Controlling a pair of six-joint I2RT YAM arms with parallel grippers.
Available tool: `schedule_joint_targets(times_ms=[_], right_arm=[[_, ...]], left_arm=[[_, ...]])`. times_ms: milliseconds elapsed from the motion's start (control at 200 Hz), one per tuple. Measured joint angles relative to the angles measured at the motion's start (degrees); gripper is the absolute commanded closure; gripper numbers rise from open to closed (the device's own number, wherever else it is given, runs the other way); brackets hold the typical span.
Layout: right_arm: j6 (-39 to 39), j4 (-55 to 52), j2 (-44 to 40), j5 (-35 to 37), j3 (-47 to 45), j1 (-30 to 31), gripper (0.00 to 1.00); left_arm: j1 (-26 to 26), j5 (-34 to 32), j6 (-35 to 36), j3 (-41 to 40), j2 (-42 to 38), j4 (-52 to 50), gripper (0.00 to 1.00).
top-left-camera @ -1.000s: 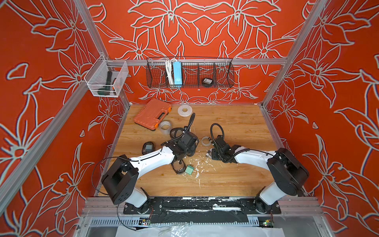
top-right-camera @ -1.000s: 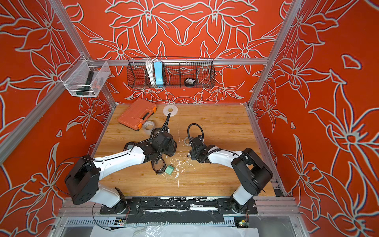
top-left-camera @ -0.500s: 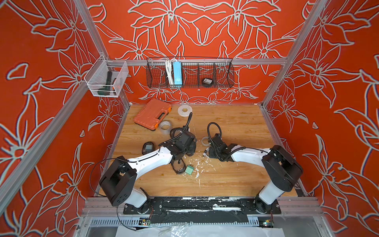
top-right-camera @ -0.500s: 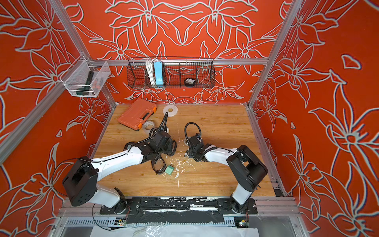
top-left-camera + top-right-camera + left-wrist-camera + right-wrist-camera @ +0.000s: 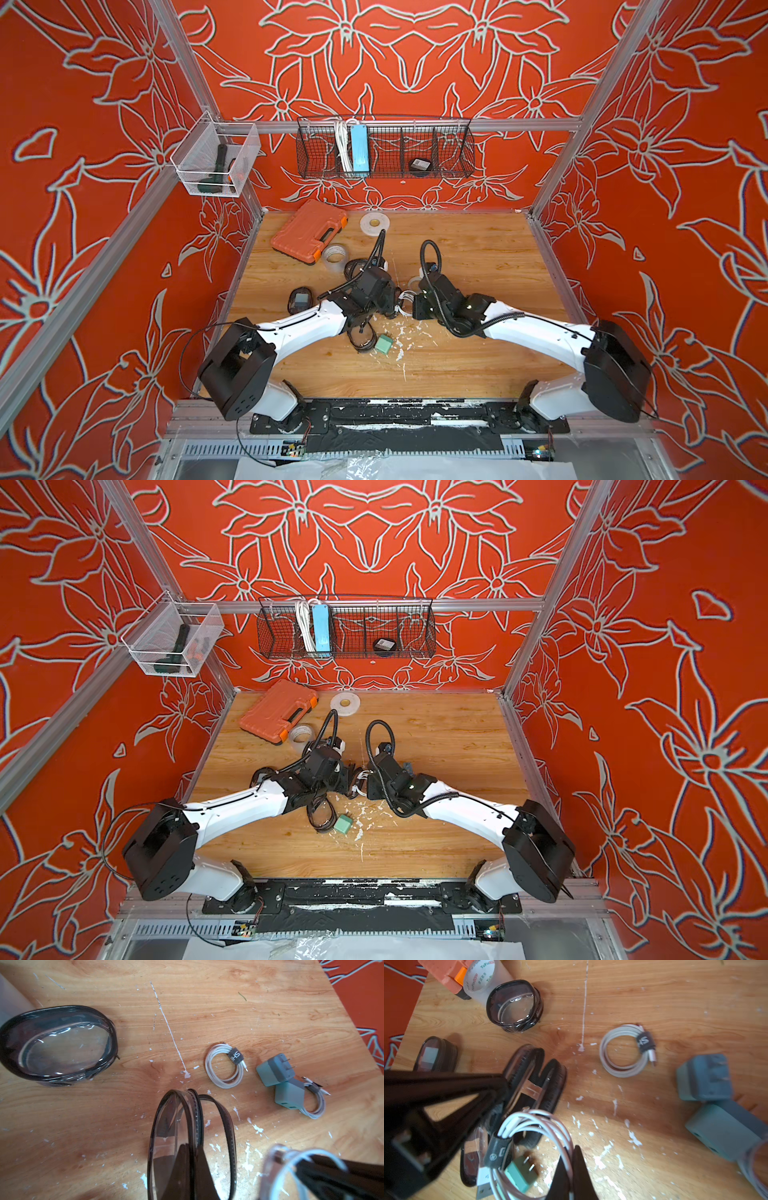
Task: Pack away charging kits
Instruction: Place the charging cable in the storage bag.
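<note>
Scuffed wooden tabletop (image 5: pixel 478 257) lies beneath both my arms. My left gripper (image 5: pixel 192 1153) is clamped tight on the rim of an unzipped clear pouch (image 5: pixel 172 1124), standing on edge at mid-table. My right gripper (image 5: pixel 572 1159), just beside it, is closed and pinches a coiled white cable (image 5: pixel 529 1118). A teal plug adapter (image 5: pixel 383 344) lies close by on the wood, toward my base.
</note>
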Motion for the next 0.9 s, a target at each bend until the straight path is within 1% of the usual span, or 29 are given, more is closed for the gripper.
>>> schedule_joint_targets(times_ms=[170, 375, 621, 756, 901], right_arm=[[-0.07, -0.46, 6.01, 0.07, 2.47, -0.02, 1.0], [-0.07, -2.16, 9.92, 0.9, 4.37, -0.02, 1.0], [-0.15, -3.1, 10.82, 0.98, 6.73, -0.02, 1.0], [-0.15, -3.48, 11.04, 1.57, 7.39, -0.02, 1.0], [-0.11, -4.72, 12.07, 2.99, 8.04, -0.02, 0.99]], left_arm=[[0.0, 1.6, 0.09, -1.29, -1.46, 1.6, 1.0], [0.0, 5.6, 0.11, -3.45, -3.08, 4.15, 1.0], [0.02, 12.5, 0.33, -4.26, -3.08, 8.15, 1.0], [0.07, 13.99, 0.44, -4.48, -3.08, 9.6, 1.0], [0.11, 14.01, 0.26, -4.85, -3.08, 10.4, 1.0]])
